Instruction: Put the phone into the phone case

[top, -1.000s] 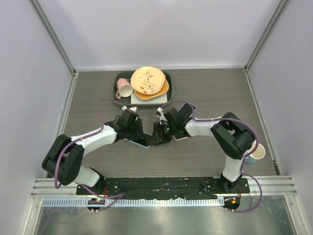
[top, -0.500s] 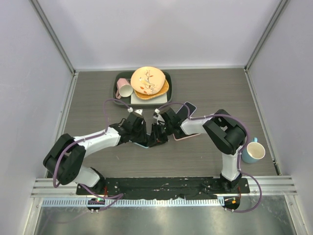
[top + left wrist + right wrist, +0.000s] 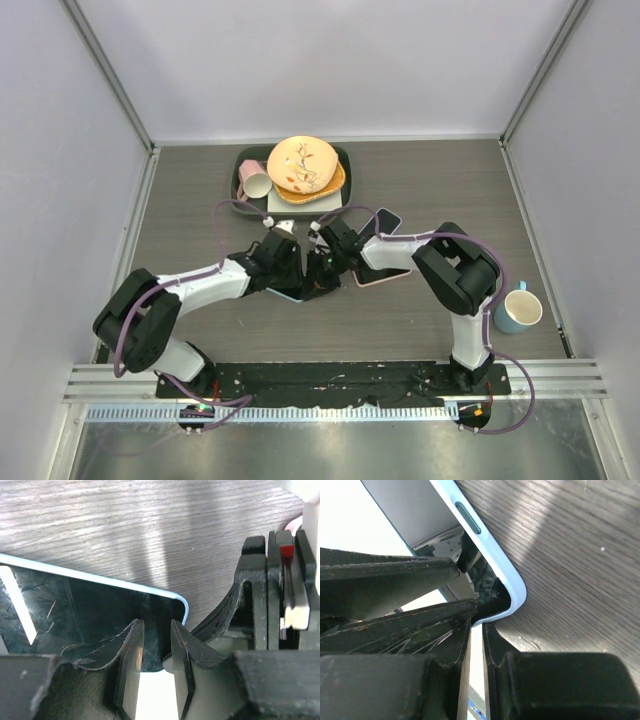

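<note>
Grey wooden desk [image 3: 180,200] under everything. At its far edge, a dark tray [image 3: 243,158] with stacked plates [image 3: 303,163] on it. Near the right edge of the desk, well apart from the rest, a blue mug [image 3: 520,312], upright. Back on the tray, left of the plates, a pink cup [image 3: 254,184].

In the middle of the desk, lying flat between both arms, a pale blue phone case [image 3: 492,550]. Inside its rim, a phone [image 3: 75,610] with a dark glossy face. At one corner, seen from the right wrist, a dark gap between rim and phone. Fully seated or not: cannot tell.

Left pincer [image 3: 155,627] low over a corner of the case, fingers partly closed with a clear gap, pinching nothing visible. Right pincer [image 3: 477,625] at a corner from the other side, pressed almost together, tips just beside the rim.
</note>
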